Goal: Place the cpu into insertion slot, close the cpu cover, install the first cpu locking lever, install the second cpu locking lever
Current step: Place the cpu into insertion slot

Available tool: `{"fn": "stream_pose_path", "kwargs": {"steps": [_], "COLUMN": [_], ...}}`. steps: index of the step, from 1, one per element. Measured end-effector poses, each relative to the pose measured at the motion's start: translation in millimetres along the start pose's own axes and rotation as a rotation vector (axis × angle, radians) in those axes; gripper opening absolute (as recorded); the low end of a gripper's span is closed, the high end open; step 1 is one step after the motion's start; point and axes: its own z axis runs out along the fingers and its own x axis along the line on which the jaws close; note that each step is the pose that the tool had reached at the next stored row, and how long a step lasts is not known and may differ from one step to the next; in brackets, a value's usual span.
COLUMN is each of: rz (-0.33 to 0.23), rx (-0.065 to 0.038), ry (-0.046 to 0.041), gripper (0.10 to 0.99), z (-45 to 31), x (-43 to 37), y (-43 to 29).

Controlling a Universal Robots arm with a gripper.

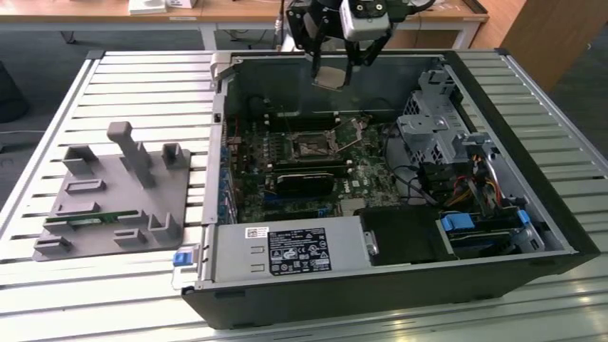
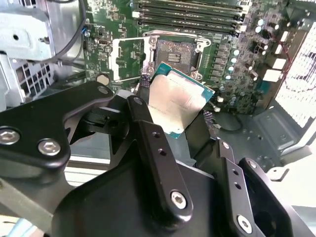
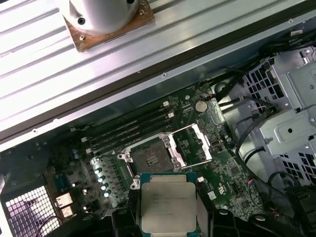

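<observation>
Exterior view puts our gripper (image 1: pixel 332 70) above the open case (image 1: pixel 380 299), clamped on the cpu (image 1: pixel 331 77) by two opposite edges and well apart from the slot (image 1: pixel 311 146) below. The risk we judge greatest is a skewed landing. In the second wrist view the chip looks canted between the fingers (image 2: pixel 153 143), so it could seat askew, catch the rim or bend socket pins. Both wrist views show what the exterior view leaves too small to tell: the cover (image 3: pixel 204 142) swung open beside the bare slot.
</observation>
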Motion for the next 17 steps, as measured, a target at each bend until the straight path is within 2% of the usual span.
{"fn": "stream_pose_path", "kwargs": {"steps": [17], "rz": [0.197], "rx": [-0.002], "ry": [-0.0165], "gripper": [0.537], "z": [1.8], "x": [0.0], "y": [-0.1]}}
